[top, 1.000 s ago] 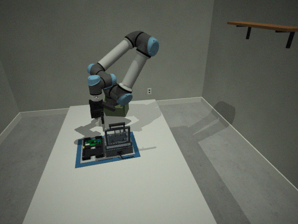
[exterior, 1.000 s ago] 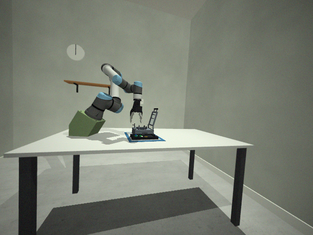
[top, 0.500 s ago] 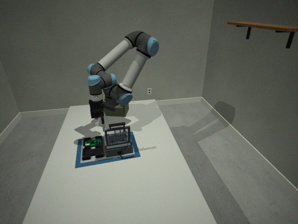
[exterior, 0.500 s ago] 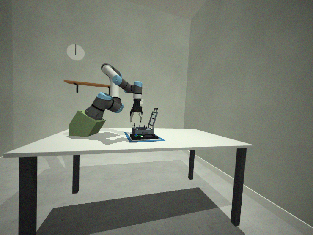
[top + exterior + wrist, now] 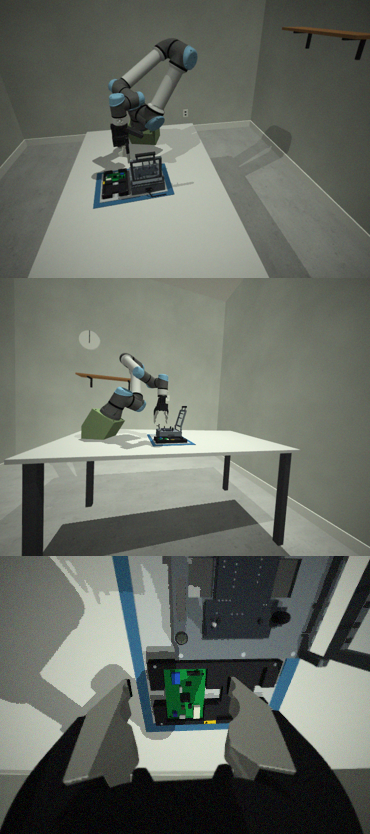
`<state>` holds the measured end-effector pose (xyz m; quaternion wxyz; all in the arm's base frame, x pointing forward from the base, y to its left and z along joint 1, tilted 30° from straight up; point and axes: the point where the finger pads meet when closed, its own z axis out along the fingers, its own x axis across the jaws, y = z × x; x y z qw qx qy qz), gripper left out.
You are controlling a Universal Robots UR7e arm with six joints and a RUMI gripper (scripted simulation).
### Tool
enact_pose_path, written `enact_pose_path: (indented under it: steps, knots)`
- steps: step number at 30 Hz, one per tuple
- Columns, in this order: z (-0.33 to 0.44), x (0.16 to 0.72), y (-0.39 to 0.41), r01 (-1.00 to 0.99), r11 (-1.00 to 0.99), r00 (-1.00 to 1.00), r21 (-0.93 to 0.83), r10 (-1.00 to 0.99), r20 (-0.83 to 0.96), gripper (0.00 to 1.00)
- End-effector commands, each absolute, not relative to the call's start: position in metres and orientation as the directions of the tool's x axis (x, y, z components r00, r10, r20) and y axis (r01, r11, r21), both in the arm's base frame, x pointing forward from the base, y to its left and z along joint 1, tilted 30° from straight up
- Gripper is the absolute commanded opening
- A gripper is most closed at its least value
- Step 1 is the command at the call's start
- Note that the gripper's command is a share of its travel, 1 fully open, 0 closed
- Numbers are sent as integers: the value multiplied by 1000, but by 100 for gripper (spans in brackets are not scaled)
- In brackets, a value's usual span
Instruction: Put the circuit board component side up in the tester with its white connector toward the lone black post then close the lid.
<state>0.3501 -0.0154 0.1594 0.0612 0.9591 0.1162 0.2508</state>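
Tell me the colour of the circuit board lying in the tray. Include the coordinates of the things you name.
The circuit board (image 5: 117, 176) (image 5: 173, 698) is green, seen best in the wrist view.

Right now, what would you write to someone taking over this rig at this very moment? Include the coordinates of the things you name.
Hand (image 5: 125, 153) (image 5: 160, 422) (image 5: 179, 679): open, holding nothing, above the work area.
Circuit board (image 5: 118, 176) (image 5: 185, 701): in the black tray (image 5: 115, 188) (image 5: 170, 441) (image 5: 242, 667), component side up.
Tester (image 5: 148, 187) (image 5: 168, 433) (image 5: 237, 646): beside the tray, lid (image 5: 161, 171) (image 5: 180, 417) standing open, no board in it.
Done: no task step.
Left: pick the board, seat it on the two pins with its white connector (image 5: 196, 711) toward the lone black post, close and latch the lid.
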Motion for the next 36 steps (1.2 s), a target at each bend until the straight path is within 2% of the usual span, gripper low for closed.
enact_pose_path:
  steps: [1,26,36]
  knots:
    - [160,350,-15,192,-965,847,176,254,467,59]
    - [163,355,-30,192,-965,847,176,254,467,59]
    - [172,365,-64,192,-965,847,176,254,467,59]
